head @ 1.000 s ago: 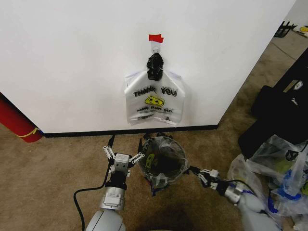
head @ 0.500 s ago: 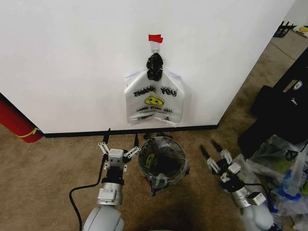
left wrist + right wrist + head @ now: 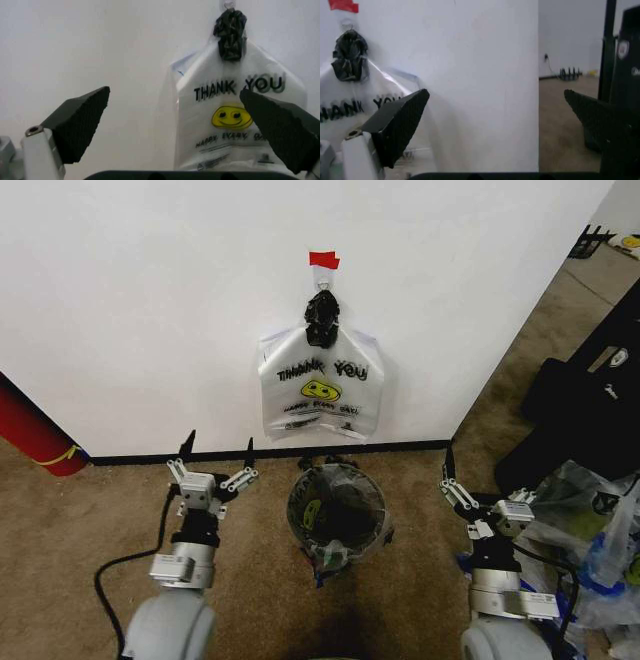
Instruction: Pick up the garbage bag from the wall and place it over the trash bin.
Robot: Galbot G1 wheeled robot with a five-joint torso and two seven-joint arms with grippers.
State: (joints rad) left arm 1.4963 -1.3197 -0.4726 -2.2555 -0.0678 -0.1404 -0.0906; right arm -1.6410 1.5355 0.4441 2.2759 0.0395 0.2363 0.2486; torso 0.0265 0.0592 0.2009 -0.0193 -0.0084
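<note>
Brown carpet is meeting the wall [image 3: 150, 310] at a black baseboard, with a red cylinder [image 3: 35, 435] leaning at the far left. Next comes the left gripper [image 3: 217, 452], hovering beside the trash bin [image 3: 337, 515] with its fingers spread wide and holding nothing, seemingly drawn aside to leave the bin's mouth free. That bin is sitting on the carpet below the hook, and the garbage bag [image 3: 345, 485] is already lining it, crinkled plastic folding over the rim. Above, a white "THANK YOU" bag [image 3: 320, 390] is hanging from the hook under red tape [image 3: 323, 258]. Rightmost, the right gripper [image 3: 478, 480] is likewise standing clear, fingers apart, empty.
</note>
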